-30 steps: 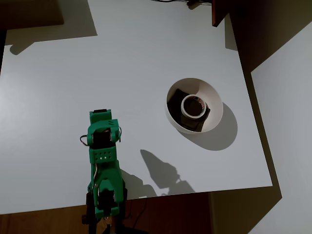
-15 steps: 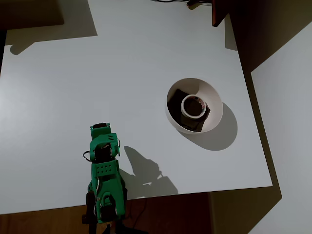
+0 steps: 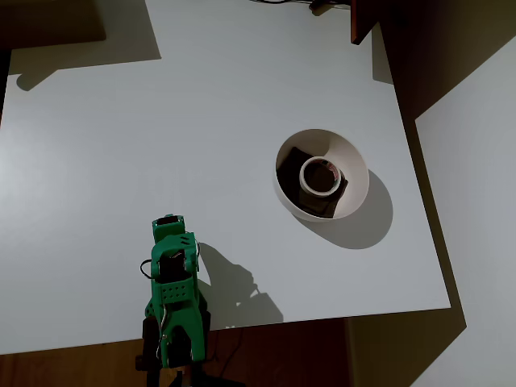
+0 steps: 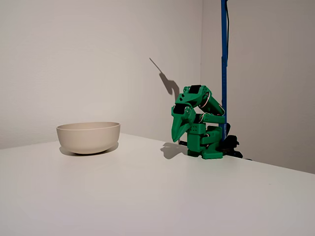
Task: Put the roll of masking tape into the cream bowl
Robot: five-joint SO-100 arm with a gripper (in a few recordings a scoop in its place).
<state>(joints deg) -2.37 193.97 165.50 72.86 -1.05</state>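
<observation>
With arm folded low: fingers (image 4: 175, 138) pressed together, empty.
Roll of masking tape (image 3: 319, 175): inside cream bowl (image 3: 348, 157), well apart from fingers.

White, matte worktop (image 3: 121, 145), evenly bare apart from shadows. Cream bowl (image 3: 355, 165) standing upright toward the right side in the overhead view, well apart from the green arm base (image 4: 204, 145) mounted at the near edge. Dark shadows cast beside both bowl and arm.
</observation>
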